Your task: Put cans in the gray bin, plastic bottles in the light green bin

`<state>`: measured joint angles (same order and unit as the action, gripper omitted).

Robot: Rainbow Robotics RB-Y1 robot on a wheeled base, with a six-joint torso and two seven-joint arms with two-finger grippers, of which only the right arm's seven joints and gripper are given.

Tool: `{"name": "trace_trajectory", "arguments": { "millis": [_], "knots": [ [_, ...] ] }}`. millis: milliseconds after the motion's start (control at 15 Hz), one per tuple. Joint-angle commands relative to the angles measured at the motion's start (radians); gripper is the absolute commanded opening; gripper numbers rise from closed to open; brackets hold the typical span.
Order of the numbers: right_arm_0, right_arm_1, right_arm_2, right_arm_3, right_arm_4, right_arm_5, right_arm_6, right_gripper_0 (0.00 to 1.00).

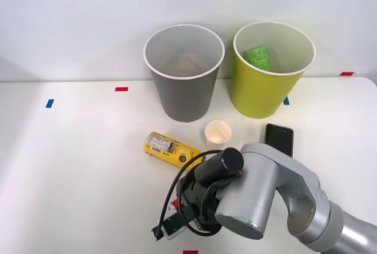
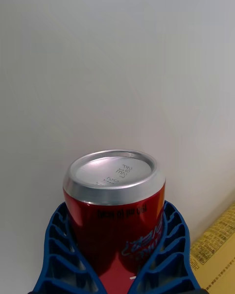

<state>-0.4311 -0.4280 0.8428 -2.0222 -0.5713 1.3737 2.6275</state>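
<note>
The red can (image 2: 115, 215), silver end showing, sits between my right gripper's (image 2: 115, 210) blue ribbed fingers (image 2: 58, 250), which curve around both its sides. In the front view the right gripper (image 1: 177, 207) is low over the table's front edge, and only a sliver of the can (image 1: 174, 204) shows under the wrist. The yellow plastic bottle (image 1: 171, 149) lies on its side just behind the gripper; its label edge (image 2: 220, 247) shows beside the fingers. The gray bin (image 1: 182, 98) and the light green bin (image 1: 259, 95) stand upright at the back.
A white paper cup (image 1: 217, 131) stands between the bottle and the bins. A black phone (image 1: 278, 138) lies right of it, beside my arm. A green item (image 1: 257, 58) rests inside the light green bin. Small coloured tape marks dot the table.
</note>
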Motion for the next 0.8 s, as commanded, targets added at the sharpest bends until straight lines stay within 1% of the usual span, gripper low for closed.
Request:
{"name": "trace_trajectory", "arguments": {
  "millis": [67,200,333,467,600,667,800],
  "knots": [
    [0.0,-0.035,-0.053,-0.018,-0.141,-0.133,-0.118,0.0],
    [0.0,-0.058,-0.1,-0.02,-0.28,-0.251,-0.21,0.0],
    [0.002,-0.081,-0.139,-0.02,-0.398,-0.354,-0.276,0.0],
    [0.032,-0.115,-0.18,-0.02,-0.545,-0.484,-0.284,0.0],
    [0.083,-0.141,-0.202,-0.023,-0.677,-0.614,-0.27,0.0],
    [0.107,-0.144,-0.203,-0.04,-0.7,-0.683,-0.259,0.0],
    [0.132,-0.141,-0.209,-0.073,-0.708,-0.779,-0.262,0.0]
  ]
}}
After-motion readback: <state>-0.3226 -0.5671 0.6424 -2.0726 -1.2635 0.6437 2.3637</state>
